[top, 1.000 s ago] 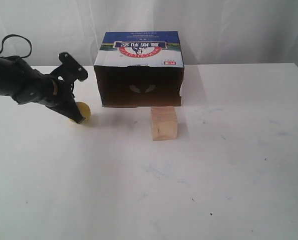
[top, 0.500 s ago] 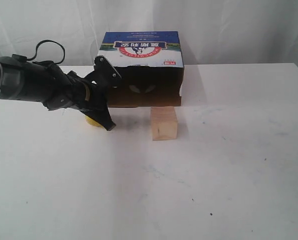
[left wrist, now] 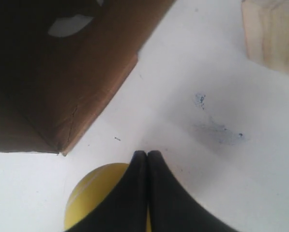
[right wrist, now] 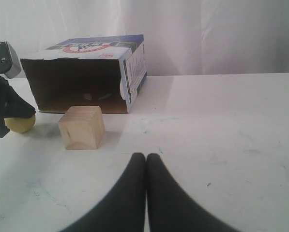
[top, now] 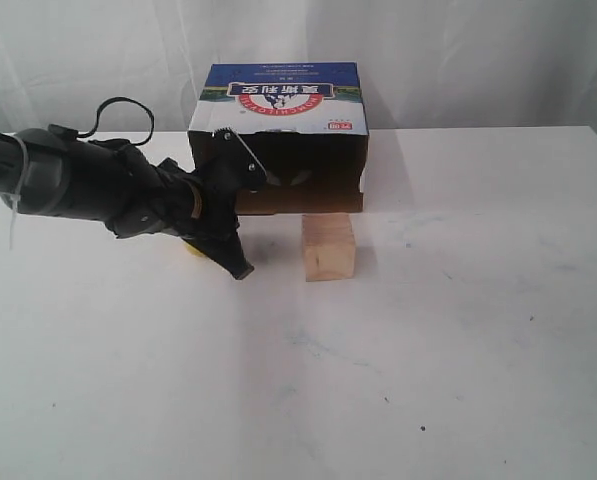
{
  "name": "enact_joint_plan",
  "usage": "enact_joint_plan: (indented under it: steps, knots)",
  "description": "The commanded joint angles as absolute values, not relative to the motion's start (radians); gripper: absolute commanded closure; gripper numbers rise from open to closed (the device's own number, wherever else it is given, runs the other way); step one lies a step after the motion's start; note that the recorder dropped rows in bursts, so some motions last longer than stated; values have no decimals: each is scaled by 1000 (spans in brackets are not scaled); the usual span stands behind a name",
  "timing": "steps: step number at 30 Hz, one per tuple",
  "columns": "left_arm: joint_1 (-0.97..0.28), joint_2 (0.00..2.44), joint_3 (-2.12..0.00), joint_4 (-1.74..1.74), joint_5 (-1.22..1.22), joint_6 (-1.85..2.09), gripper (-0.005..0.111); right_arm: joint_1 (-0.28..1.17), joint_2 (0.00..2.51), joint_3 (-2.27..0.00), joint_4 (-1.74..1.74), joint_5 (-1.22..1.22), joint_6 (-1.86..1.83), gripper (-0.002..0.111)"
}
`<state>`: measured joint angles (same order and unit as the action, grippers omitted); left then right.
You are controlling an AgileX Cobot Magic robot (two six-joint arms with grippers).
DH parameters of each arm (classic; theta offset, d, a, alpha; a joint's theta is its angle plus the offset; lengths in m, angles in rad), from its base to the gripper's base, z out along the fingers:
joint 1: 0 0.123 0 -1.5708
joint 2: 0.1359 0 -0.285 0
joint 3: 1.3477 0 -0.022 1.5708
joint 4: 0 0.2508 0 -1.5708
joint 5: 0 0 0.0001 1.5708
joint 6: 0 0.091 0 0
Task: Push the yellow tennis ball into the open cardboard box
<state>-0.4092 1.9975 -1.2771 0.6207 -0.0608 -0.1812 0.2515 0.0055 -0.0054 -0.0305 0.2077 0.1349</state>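
Since the push needs only one arm, I keep the right gripper (right wrist: pixel 145 158) well above the counter (top: pixel 428 380), fingers pressed together on nothing. Farther in, the left gripper (left wrist: pixel 146 154) is also pinched shut and empty, a blunt wedge that suits nudging. It lies over the yellow tennis ball (left wrist: pixel 91 198), which sits left of centre, outside the box. The wooden cube (top: pixel 329 247) stands nearby. Toward the far edge, the open cardboard box (top: pixel 278 130) faces me, so I judge that a shove inward is needed.

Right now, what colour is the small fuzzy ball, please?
Yellow; the fuzzy ball shows best in left wrist view.
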Motion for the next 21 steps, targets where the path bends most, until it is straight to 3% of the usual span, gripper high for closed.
enact_joint_plan:
  steps: [1,21]
  knots:
    - [-408,2013,-1318,610,5,-186,107,249,0,0,-32,201,139,108]
    - [-471,1919,-1375,636,198,-190,107,249,0,0,-32,201,139,108]
